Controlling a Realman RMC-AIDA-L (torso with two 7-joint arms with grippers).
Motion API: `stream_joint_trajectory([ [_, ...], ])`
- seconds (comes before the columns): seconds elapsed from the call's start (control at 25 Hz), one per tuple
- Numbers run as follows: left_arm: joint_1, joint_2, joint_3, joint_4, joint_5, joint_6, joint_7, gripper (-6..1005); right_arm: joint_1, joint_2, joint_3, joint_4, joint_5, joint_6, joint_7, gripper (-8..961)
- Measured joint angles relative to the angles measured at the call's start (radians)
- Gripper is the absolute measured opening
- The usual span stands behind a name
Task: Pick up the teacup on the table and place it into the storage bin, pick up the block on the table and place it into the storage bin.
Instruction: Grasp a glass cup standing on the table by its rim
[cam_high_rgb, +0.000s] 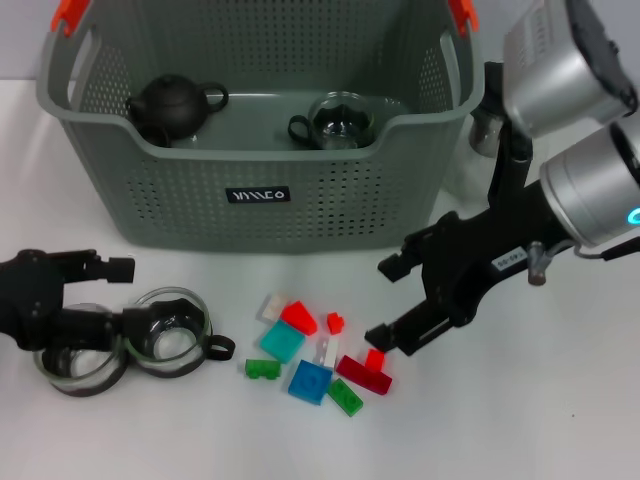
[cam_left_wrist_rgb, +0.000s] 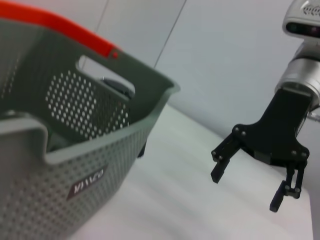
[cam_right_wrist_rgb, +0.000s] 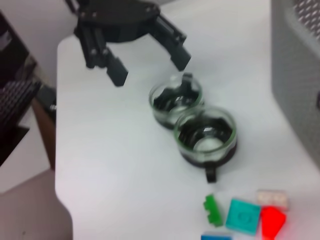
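I have the left tool (cam_high_rgb: 95, 295) spread beside the two glass teacups (cam_high_rgb: 165, 330) on the counter (cam_high_rgb: 520, 420), seemingly lining up, while the right tool (cam_high_rgb: 385, 300) hangs spread over the blocks (cam_high_rgb: 310, 380) before the storage bin (cam_high_rgb: 260, 200).

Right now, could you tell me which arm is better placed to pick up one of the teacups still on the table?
The left. Its open gripper hovers right over the two glass teacups, beside the storage bin. The right gripper, also open, hangs over the blocks, farther from the cups.
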Motion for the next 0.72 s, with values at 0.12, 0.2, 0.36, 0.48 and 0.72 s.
stream_joint_trajectory([
  [0.12,0.003,-0.006,0.011,0.001,0.012,-0.003,0.001,934,0.015,0.001,-0.007,0.049,0.0,0.011,-0.041,927],
  [0.2,0.009,-0.01,0.017,0.003,0.017,-0.01,0.008,933,0.026,0.001,-0.007,0.087,0.002,0.027,-0.065,927],
  [0.36,0.022,-0.012,-0.012,0.014,0.021,-0.011,0.013,927,0.038,0.003,-0.005,0.13,0.026,0.062,-0.119,925],
  [0.48,0.03,-0.011,-0.043,0.025,0.019,-0.011,0.014,924,0.018,0.004,0.0,0.148,0.1,0.075,-0.201,924],
  [0.72,0.046,-0.01,-0.084,0.025,0.022,-0.012,0.027,916,-0.02,0.0,0.01,0.261,0.247,0.09,-0.379,924],
])
